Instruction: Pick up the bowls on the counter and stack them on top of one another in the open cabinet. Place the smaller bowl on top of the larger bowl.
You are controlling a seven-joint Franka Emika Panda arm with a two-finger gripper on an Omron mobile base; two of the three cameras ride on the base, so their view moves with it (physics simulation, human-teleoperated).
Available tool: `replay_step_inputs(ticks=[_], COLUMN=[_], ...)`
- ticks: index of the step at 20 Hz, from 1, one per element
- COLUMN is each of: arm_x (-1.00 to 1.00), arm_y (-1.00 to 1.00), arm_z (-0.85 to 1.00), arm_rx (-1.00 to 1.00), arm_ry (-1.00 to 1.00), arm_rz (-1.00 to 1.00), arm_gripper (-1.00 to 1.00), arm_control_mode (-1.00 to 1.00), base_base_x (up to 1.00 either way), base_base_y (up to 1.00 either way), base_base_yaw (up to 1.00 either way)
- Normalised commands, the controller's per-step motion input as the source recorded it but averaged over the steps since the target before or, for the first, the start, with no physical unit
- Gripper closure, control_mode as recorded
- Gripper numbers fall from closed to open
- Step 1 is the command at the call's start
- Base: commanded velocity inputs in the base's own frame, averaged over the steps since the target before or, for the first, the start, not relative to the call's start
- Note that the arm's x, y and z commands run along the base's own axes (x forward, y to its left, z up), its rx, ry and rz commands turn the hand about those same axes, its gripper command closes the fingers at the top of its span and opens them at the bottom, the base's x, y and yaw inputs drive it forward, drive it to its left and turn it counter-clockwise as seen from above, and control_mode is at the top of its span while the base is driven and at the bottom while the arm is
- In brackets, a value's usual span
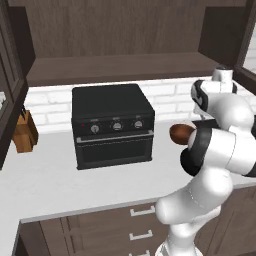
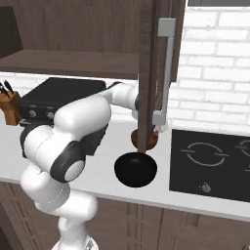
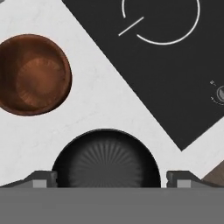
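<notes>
Bowls are both on the white tabletop, and none is in the open cabinet yet. I take the black cooktop as the landmark. The larger bowl, black and shallow, stands just beside the cooktop's near left corner, close to the front edge of the tabletop. The smaller bowl, glossy reddish-brown, stands a little behind the black one, also just beside the cooktop's left side; in the right base view the edge of the cabinet door hides part of it. The two bowls are near each other but apart.

The pincer hangs above the black bowl and looks straight down. Its two finger tips are spread wide, one on each side of the bowl, and they hold nothing.

The step in hand seems to be picking up the larger bowl first, because it must go under the smaller one. To do it well, I think the pincer should not try to take the whole bowl across, since the bowl looks almost as wide as the opening. It is better to shift toward one side of the rim, so that one finger goes inside and one outside, then go down straight and close on the wall. The brown bowl is close, so the outer finger should come down on a side away from it.
</notes>
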Motion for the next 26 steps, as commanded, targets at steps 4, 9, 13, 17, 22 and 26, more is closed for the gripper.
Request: replay_step_inputs(ticks=[4, 9, 13, 17, 22, 26], arm_x=[0.35, 0.27, 0.31, 0.27, 0.21, 0.2], arm_y=[0.01, 0.0, 0.0, 0.01, 0.02, 0.0], arm_z=[-0.47, -0.46, -0.39, -0.36, -0.39, -0.32], arm_rx=[0.0, 0.07, 0.09, 0.03, 0.0, 0.0], arm_ry=[0.0, 0.0, 0.0, 0.0, 0.0, 0.0], arm_rz=[0.0, 0.0, 0.0, 0.0, 0.0, 0.0], arm_gripper=[-1.0, -1.0, -1.0, -1.0, -1.0, -1.0], arm_control_mode=[-1.0, -1.0, -1.0, -1.0, -1.0, -1.0], base_base_x=[0.0, 0.0, 0.0, 0.0, 0.0, 0.0], base_base_y=[0.0, 0.0, 0.0, 0.0, 0.0, 0.0], base_base_yaw=[0.0, 0.0, 0.0, 0.0, 0.0, 0.0])
